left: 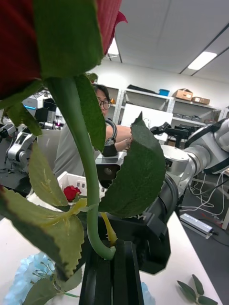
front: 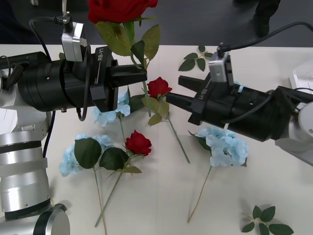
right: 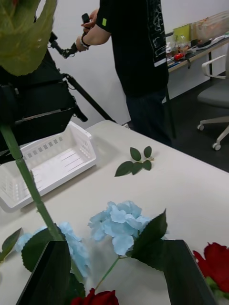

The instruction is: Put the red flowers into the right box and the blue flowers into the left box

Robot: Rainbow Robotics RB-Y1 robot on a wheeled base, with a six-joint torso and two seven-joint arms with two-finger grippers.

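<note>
Three roses: one held rose [front: 122,10] up in the air, clamped by its stem in the left gripper [front: 142,76]; two more lie on the table, a far rose [front: 159,87] and a near rose [front: 138,143].
Left gripper: clenched on the green stem, just below the leaves, bloom overhead; wrist view shows the stem [left: 86,190] bending into the closed fingers.
Right gripper: [right: 114,271] spread, holding nothing, high over the flowers mid-table.
Blue flowers: pale clusters [front: 225,144] lying flat among the roses.
Handling, my guess: light; wiry stem flexes, bloom sways; petals soft, crushable. Take the bare stem, not head or leaves.
Boxes: white slotted trays [right: 52,164] at the table's left and right sides.
Surface: pale smooth table [front: 161,205], loose leaf sprigs [front: 195,59].
Room: office, shelving, a chair.
</note>
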